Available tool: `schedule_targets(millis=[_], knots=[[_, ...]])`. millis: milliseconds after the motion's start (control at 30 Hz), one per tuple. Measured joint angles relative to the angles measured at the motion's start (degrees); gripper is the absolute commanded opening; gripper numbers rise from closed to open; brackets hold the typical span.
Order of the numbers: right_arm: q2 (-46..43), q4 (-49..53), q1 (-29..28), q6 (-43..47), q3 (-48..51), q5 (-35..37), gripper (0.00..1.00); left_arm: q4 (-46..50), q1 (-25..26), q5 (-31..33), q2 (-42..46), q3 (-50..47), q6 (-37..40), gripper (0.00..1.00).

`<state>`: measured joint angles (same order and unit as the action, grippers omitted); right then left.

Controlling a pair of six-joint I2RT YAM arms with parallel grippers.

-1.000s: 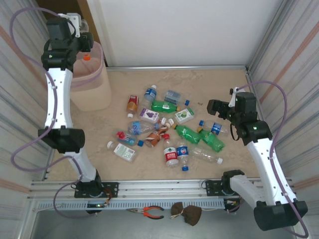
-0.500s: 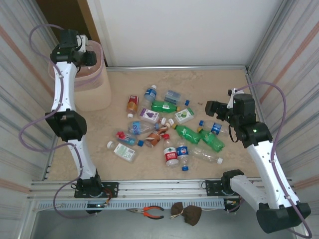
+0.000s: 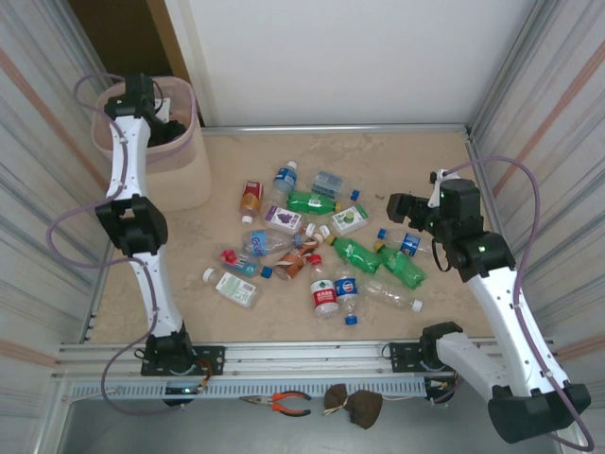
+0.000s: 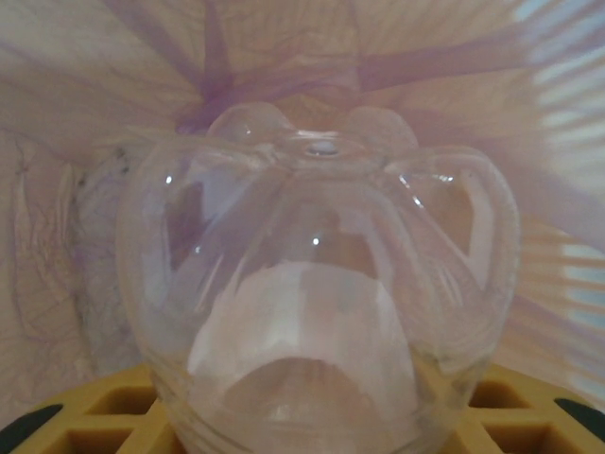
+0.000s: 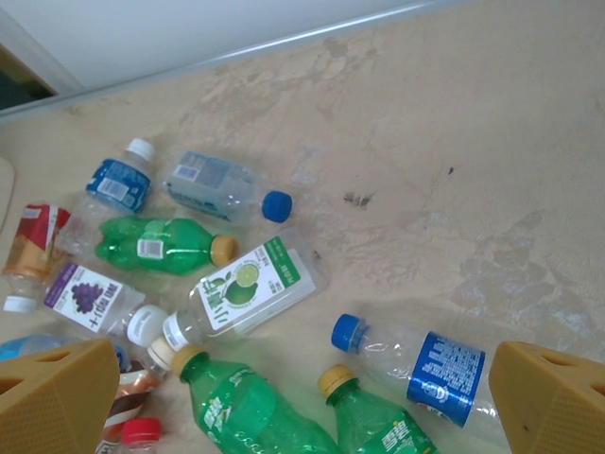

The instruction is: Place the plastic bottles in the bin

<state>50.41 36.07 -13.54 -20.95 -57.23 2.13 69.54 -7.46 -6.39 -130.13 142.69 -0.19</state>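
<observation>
Left end effector (image 3: 163, 131) sunk into bin (image 3: 181, 176), gripping clear bottle (image 4: 317, 284), right end effector (image 3: 398, 205) open (beige tabletop (image 3: 416, 161))

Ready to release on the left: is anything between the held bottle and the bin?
Nothing visible. The left gripper holds the clear bottle down in the mouth of the bin. In the left wrist view, the bin's pink wall lies right beyond the bottle, with no other thing between them.
</observation>
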Motion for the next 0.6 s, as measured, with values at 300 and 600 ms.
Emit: schedule_targets(millis=[300,600], knots=[[0.0,0.0,-0.2,-0.1,1.1,0.0,0.99,5.2,-0.7,-1.6,-2.5,1.7,0.0,0.49],[0.0,0.0,-0.4,-0.1,1.2,-0.3,0.99,9.7,-0.7,-2.1,-3.0,1.6,0.4,0.51]])
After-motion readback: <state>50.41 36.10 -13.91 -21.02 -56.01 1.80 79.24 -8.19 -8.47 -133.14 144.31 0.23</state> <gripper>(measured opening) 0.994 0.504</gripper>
